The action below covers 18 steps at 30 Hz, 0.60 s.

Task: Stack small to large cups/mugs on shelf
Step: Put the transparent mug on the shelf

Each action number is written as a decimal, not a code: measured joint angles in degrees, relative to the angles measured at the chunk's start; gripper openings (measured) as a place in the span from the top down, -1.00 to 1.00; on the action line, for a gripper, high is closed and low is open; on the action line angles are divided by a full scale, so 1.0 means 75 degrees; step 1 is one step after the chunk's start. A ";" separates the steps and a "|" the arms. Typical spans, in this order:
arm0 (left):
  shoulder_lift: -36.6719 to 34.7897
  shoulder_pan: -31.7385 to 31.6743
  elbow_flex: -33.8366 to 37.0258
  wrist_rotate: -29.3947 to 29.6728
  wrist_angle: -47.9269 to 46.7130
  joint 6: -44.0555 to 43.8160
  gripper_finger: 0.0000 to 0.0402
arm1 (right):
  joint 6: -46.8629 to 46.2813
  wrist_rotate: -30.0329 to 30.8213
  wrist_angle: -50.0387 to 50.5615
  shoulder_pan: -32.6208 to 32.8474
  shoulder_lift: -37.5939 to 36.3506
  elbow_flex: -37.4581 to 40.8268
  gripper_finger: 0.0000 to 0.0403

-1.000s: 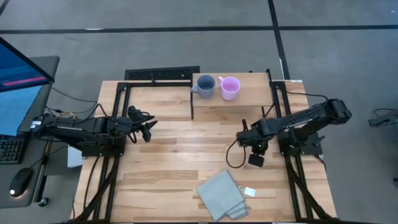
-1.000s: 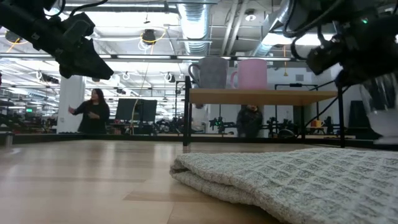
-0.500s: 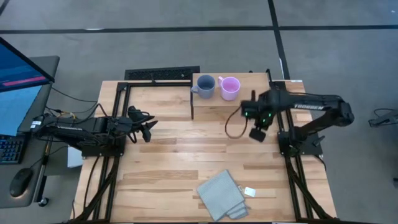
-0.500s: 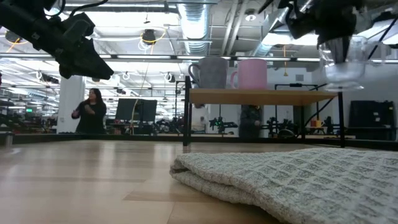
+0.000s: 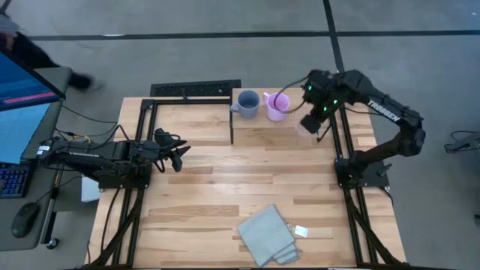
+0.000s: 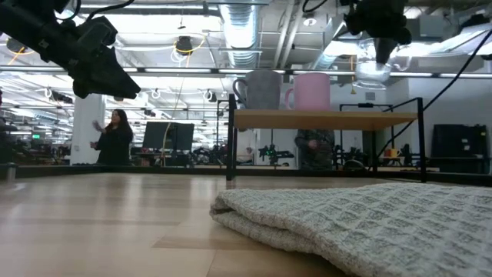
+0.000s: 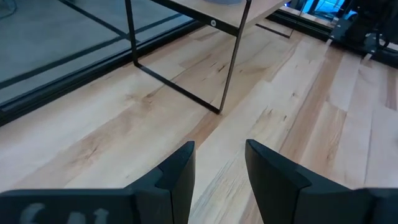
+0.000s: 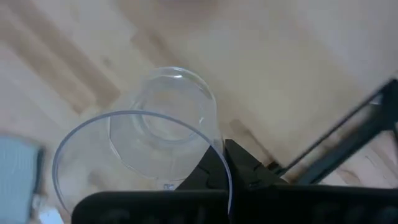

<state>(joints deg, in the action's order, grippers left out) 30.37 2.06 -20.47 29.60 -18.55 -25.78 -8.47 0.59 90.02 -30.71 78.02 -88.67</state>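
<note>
- The right gripper (image 5: 313, 120) hung above the shelf (image 5: 300, 127), its fingers (image 8: 239, 168) pinched on the rim of the clear cup (image 8: 149, 143), which was held in the air.
- Just beyond those fingers stood the pink mug (image 5: 277, 106), then the blue-grey mug (image 5: 247, 103), both on the shelf.
- Well apart, the left gripper (image 7: 219, 171) hovered with fingers parted, grasping nothing.

Clear cup (image 8: 158, 140): transparent, glossy. Shelf (image 6: 323, 119): light matt wood on thin black metal legs. Cloth (image 6: 361, 219): rough waffle weave. Mugs (image 6: 265, 90): smooth, matt.
</note>
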 joint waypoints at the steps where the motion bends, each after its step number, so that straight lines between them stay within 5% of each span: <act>1: 0.0000 -0.0002 0.0000 -0.0035 0.0000 0.0000 0.34 | 0.0000 0.0027 0.0000 -0.0202 0.0000 -0.0093 0.99; 18: 0.0000 0.0000 0.0000 -0.0049 0.0000 0.0000 0.34 | 0.1045 0.0134 0.0006 -0.2164 0.0780 -0.1459 0.99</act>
<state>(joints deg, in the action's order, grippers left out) 30.37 2.06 -20.47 29.23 -18.55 -25.78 -0.63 1.59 90.06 -46.94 83.87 -99.61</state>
